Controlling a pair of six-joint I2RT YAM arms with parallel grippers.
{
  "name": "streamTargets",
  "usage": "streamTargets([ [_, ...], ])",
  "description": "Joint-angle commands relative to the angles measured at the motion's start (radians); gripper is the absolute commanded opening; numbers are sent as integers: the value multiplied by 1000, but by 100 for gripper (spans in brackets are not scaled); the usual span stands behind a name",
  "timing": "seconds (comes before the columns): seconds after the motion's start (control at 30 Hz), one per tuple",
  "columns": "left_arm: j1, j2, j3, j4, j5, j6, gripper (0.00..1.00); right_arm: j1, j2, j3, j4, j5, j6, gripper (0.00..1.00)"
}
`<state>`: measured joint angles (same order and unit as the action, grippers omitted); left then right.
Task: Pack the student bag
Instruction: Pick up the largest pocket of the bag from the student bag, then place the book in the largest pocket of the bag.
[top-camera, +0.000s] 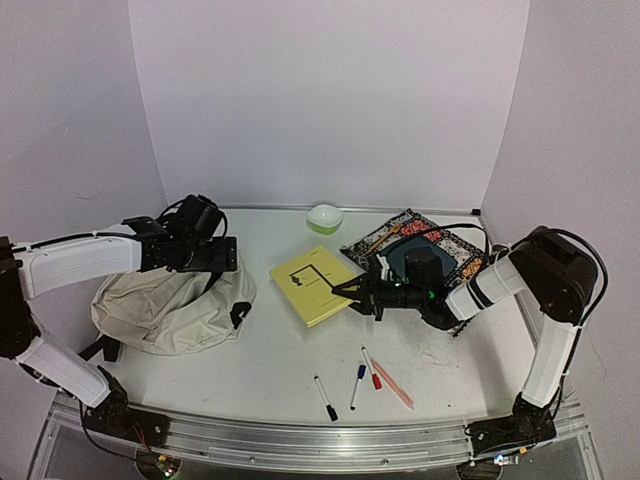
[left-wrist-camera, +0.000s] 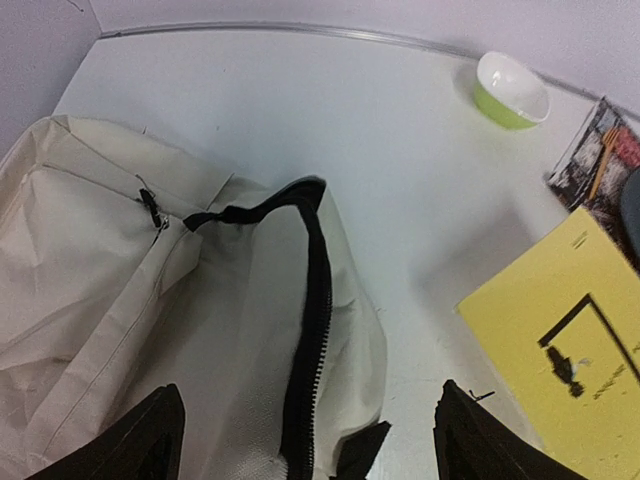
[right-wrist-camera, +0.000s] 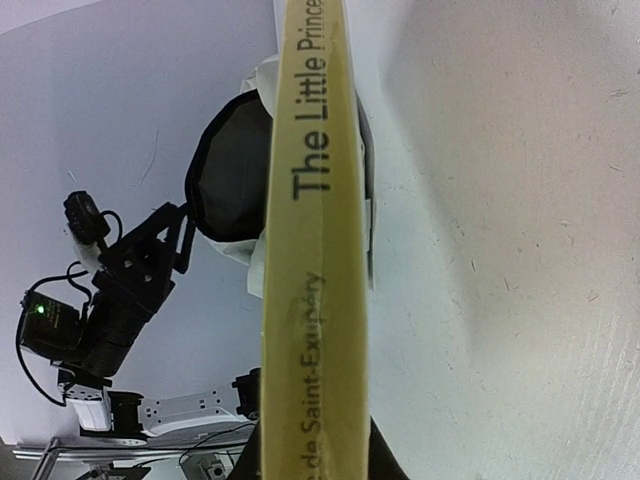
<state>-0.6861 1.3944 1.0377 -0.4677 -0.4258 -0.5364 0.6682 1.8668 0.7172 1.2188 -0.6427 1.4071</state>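
The right fingers (top-camera: 352, 290) are clamping the thin yellow book (top-camera: 312, 285) by its right edge, apparently for carrying left. The left fingers (left-wrist-camera: 140, 445) are hovering wide apart, gripping nothing, over the cream fabric student bag (top-camera: 165, 305) at the left of the bench (top-camera: 270, 360).

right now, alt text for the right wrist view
A yellow book, spine reading "The Little Prince", runs up the middle, close up. Behind it the student bag gapes open, dark inside, with the left arm beside it.

The left arm (top-camera: 80, 262) and right arm (top-camera: 553, 345) have white links between bulky black joints. Black cables (top-camera: 70, 238) loop along both; the right wrist shows a green light (top-camera: 431, 295).
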Motion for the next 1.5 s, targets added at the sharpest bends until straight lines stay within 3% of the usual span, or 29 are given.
streamTargets([
  [0.0,5,68,90,-127,-78,40,88,2,-22,69,669,-64,-13,0],
  [0.17,5,164,156,-191,-156,61,78,2,-29,85,661,-86,-13,0],
  [0.27,5,194,180,-190,-181,102,57,3,-36,86,660,-90,-10,0],
  [0.43,0,213,263,-177,-100,203,3,3,-56,95,643,-107,-8,0],
  [0.47,-7,215,284,-175,-91,229,0,3,-60,97,635,-111,-8,0],
  [0.8,-92,189,432,-147,103,426,0,4,-137,139,562,-167,-4,0],
  [1.1,-125,134,476,-141,219,438,0,23,-211,186,307,-208,-125,0],
  [1.33,-124,117,566,-137,47,418,0,60,-196,166,273,-201,-142,0],
  [1.47,-122,135,620,-136,15,402,0,79,-186,153,254,-198,-153,0],
])
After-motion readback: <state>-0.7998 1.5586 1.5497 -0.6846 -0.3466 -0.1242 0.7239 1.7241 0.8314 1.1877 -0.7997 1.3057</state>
